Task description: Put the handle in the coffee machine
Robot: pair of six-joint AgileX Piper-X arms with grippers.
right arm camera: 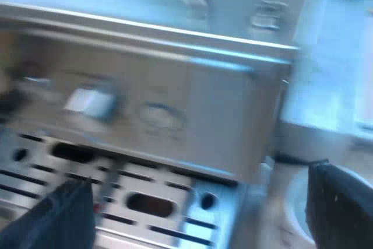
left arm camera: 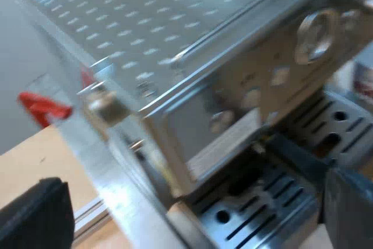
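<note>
Holder not identified with certainty: in the left wrist view a dark bar (left arm camera: 297, 155) lies above the tray (left arm camera: 256, 217), under the front of the machine (left arm camera: 175, 56), and runs toward one finger of the left gripper (left arm camera: 195, 208). Whether this bar is the holder's handle, and whether it touches that finger, cannot be told. The machine's base and far side are cut off. Beside the machine a red item (left arm camera: 44, 108) sits on the metal bar; its kind cannot be told. In the right wrist view the front panel's controls are hard to read. A small red speck (right arm camera: 96, 207) sits on the tray just beside one finger of the right gripper (right arm camera: 201, 208); what it belongs to cannot be told. A pale round item (right arm camera: 289, 202) beside the machine, near the other finger, is cut off and not identifiable. Surroundings: perforated top plate (left arm camera: 128, 21), round dial (left arm camera: 315, 36) on the front panel, slotted tray below, wooden table (left arm camera: 35, 155) alongside. The machine's front stands ahead of both grippers. Left gripper: fingers set wide apart, no hold on anything seen. Right gripper: fingers set wide apart, nothing between them, facing the tray and panel.
</note>
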